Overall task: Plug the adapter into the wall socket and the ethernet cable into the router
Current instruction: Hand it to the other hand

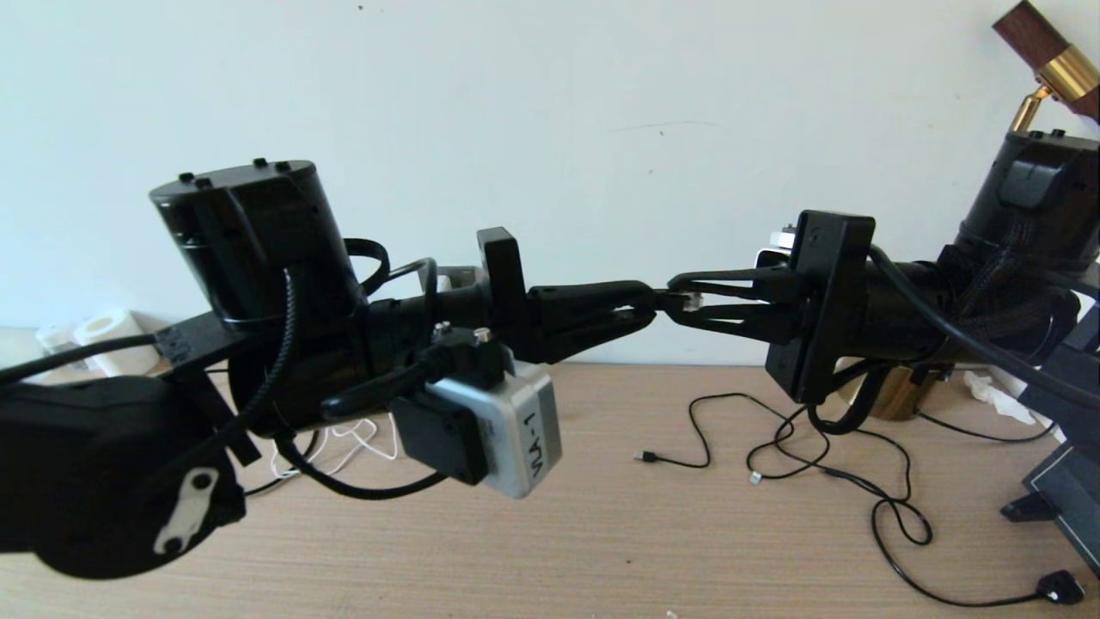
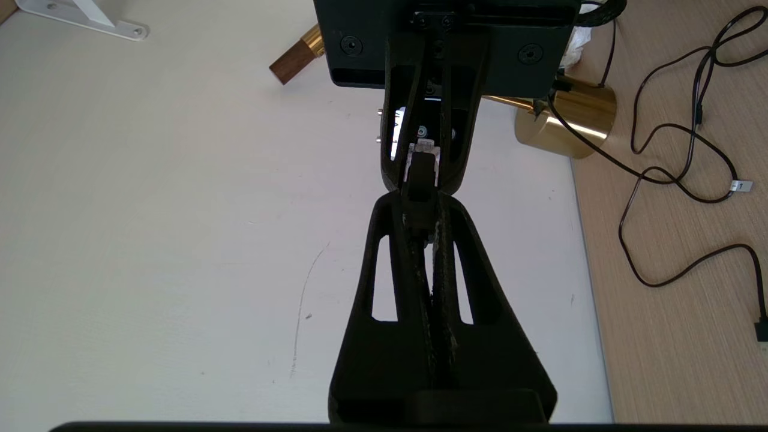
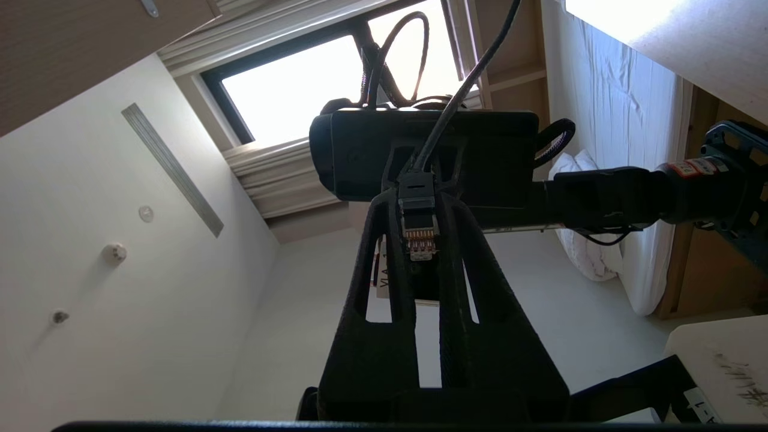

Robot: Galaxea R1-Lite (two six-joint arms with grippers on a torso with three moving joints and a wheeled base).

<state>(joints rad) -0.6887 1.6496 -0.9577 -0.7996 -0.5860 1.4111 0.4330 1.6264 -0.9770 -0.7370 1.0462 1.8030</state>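
Up in the air, the left gripper [image 1: 640, 311] and right gripper [image 1: 687, 303] met tip to tip, the left squeezed on the ethernet cable just behind the plug [image 3: 418, 231], the right on the plug itself. One should let go slowly, keeping it straight.
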